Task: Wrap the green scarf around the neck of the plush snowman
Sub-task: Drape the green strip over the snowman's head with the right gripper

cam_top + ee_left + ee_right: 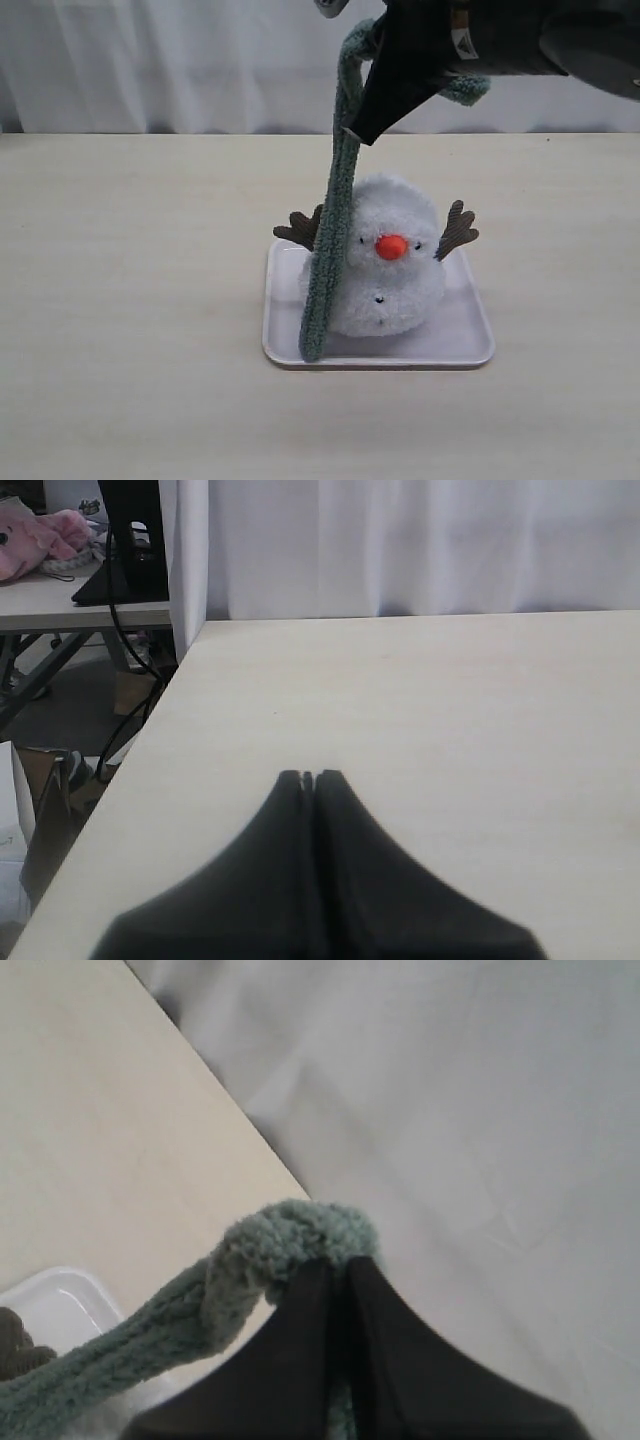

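Observation:
The plush snowman [390, 275] sits upright on a pale square tray [470, 335], orange nose facing the camera and brown twig arms out to both sides. The green scarf [335, 230] hangs straight down from high above, crossing the snowman's right side, its lower end resting on the tray. My right gripper [358, 128] is shut on the green scarf [250, 1260] near its upper end, above the snowman's head; a short tail [465, 90] loops behind the gripper. My left gripper [312, 776] is shut and empty over bare table, out of the exterior view.
A white curtain [150, 60] runs along the table's far edge. In the left wrist view the table's side edge [150, 730] drops off to a neighbouring desk with a monitor stand [130, 540] and a pink plush [40, 540].

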`<action>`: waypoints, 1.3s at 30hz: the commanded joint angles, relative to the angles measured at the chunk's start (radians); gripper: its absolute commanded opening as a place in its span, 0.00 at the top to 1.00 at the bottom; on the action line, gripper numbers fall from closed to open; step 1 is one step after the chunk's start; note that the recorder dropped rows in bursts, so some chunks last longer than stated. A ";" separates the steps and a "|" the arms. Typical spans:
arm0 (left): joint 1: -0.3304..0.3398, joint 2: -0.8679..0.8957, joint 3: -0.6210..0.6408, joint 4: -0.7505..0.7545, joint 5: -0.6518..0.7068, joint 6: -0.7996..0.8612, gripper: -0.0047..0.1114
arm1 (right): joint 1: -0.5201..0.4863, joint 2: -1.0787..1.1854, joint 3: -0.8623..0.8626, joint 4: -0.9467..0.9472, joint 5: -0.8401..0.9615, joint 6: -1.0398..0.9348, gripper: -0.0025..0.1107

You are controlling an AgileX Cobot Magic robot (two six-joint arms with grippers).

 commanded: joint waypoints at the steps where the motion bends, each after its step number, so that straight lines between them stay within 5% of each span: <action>1: -0.005 -0.003 0.003 -0.001 -0.016 -0.002 0.96 | -0.007 -0.004 0.001 -0.084 -0.085 0.033 0.94; 9: -0.005 -0.003 0.003 -0.001 -0.016 -0.002 0.96 | -0.009 -0.004 0.001 -0.388 0.010 0.312 0.94; 17: -0.005 -0.003 0.003 -0.001 -0.016 -0.002 0.96 | -0.011 -0.013 0.001 -0.461 0.009 0.335 0.94; 28: -0.005 -0.003 0.003 -0.001 -0.016 -0.002 0.96 | -0.107 0.034 0.003 -0.253 0.019 0.391 0.94; 33: -0.005 -0.003 0.003 -0.001 -0.016 -0.002 0.96 | -0.107 0.074 0.003 -0.137 0.029 0.268 0.94; 39: -0.005 -0.003 0.003 -0.001 -0.016 -0.002 0.96 | -0.107 0.145 0.003 -0.115 0.225 0.256 0.94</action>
